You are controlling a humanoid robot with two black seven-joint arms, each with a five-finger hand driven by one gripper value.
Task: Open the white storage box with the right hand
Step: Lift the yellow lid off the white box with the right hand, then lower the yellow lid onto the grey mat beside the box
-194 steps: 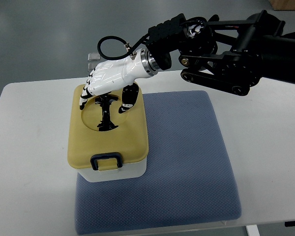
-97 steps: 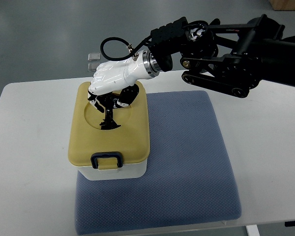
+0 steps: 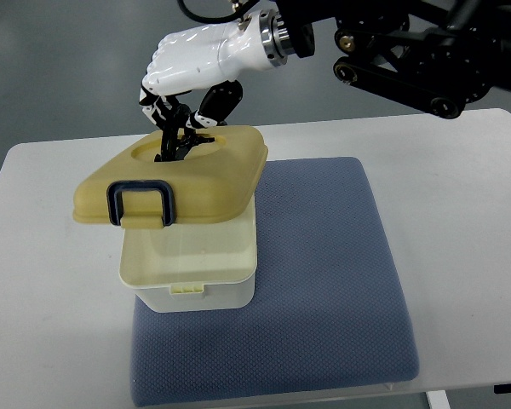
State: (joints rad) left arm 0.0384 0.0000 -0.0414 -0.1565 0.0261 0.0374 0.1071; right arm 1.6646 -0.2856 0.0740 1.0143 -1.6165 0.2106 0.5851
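Top view: right hand (image 3: 187,64) has its fingers (image 3: 166,109) curled around the black handle (image 3: 180,143) in the recess of the yellow lid (image 3: 183,179). Lid hangs just below the fingers, tilted, front edge with latch (image 3: 139,203) clear of the white storage box (image 3: 192,264), which sits on the blue mat (image 3: 324,281) on the desk (image 3: 43,281). Step: lid lift-off. Next probably carry the lid aside, keeping the grip firm.

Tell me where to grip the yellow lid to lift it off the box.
Grip the black handle in the round recess on top of the yellow lid, coming from above. The recess leaves finger room, and the right hand already holds it there, lid raised over the white storage box.
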